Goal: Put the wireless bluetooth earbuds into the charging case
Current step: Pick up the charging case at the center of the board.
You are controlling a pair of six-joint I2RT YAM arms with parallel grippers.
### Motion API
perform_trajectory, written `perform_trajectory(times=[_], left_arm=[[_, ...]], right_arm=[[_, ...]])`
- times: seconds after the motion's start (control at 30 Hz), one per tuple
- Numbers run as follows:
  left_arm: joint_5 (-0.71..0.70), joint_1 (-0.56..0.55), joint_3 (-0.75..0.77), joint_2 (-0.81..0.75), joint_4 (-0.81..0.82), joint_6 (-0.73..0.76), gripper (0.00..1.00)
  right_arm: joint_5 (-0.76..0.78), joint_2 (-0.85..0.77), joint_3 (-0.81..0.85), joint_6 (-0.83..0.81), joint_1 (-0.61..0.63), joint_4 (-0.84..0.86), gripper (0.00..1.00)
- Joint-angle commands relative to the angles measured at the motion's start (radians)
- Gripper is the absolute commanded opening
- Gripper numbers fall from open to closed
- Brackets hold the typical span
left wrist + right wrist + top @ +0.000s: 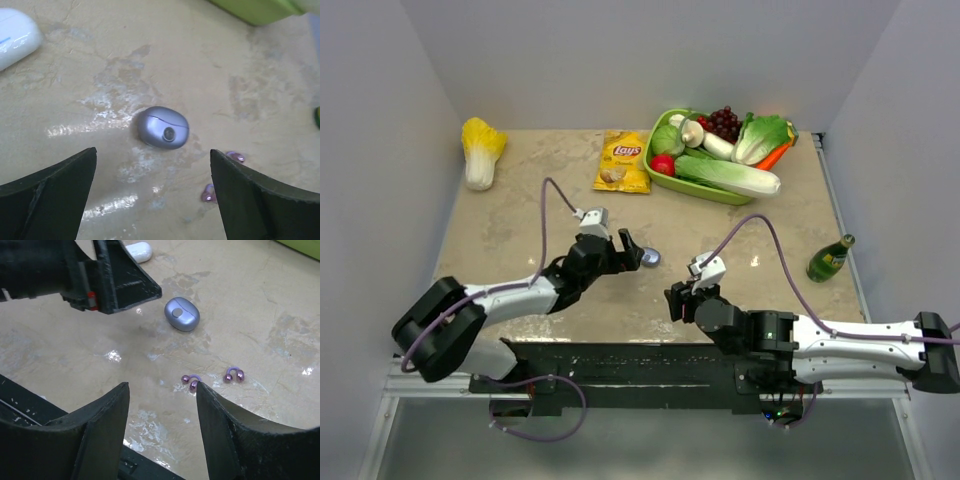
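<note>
From above, the left gripper [630, 252] reaches toward the middle of the table [500, 230] with the lilac charging case [650, 257] just off its fingertips, which reads as a line-up for steadying or opening it. The right gripper [678, 300] hangs nearer the bases, apart from the case. At the far side a green basket [710, 192] holds toy vegetables [730, 175] and grapes, with a Lays chip bag [623, 162] beside it, well apart from the work. In the left wrist view the jaws are spread wide and hold nothing. The case [162, 127] sits on the tabletop ahead of the gap, its lid shut along a visible seam, so its wells are hidden and nothing is in it that can be seen. Two purple clip-style earbuds [235, 157] lie loose on the table just beside the right-hand finger, and a white pod [15, 37] rests far off to the left. In the right wrist view its own jaws stand only part open and empty, aimed so that the nearer of the earbuds [191, 382] lies just beyond its right finger, probably the first pick. The second bud rests a little further right, the case [182, 313] beyond them, so the lid likely has to come up before either bud can go in
</note>
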Motion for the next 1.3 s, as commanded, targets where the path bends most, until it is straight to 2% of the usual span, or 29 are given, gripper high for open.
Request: perform_trajectory(times=[0.0, 0.07, 0.33, 0.6, 0.9, 1.27], left_arm=[[-0.099, -0.054, 0.18, 0.149, -0.244, 0.114, 1.0], [-0.113, -0.075, 0.246, 0.203, -0.308, 0.137, 1.0], [-0.136, -0.126, 0.364, 0.292, -0.365, 0.182, 1.0], [-0.199, -0.163, 0.517, 0.459, -0.474, 0.213, 1.0], [-0.24, -0.168, 0.593, 0.551, -0.543, 0.182, 0.99], [-0.231, -0.166, 0.605, 0.573, -0.569, 0.159, 0.81]], right_arm=[[0.041, -0.035, 0.053, 0.033, -0.001, -0.034, 0.59], [0.041, -0.045, 0.058, 0.036, 0.001, -0.057, 0.59], [0.043, -0.122, 0.063, 0.029, -0.001, -0.103, 0.59], [0.026, -0.144, 0.049, 0.028, -0.001, -0.113, 0.59], [0.029, -0.156, 0.044, 0.011, -0.001, -0.11, 0.59], [0.04, -0.168, 0.044, 0.002, -0.001, -0.116, 0.59]])
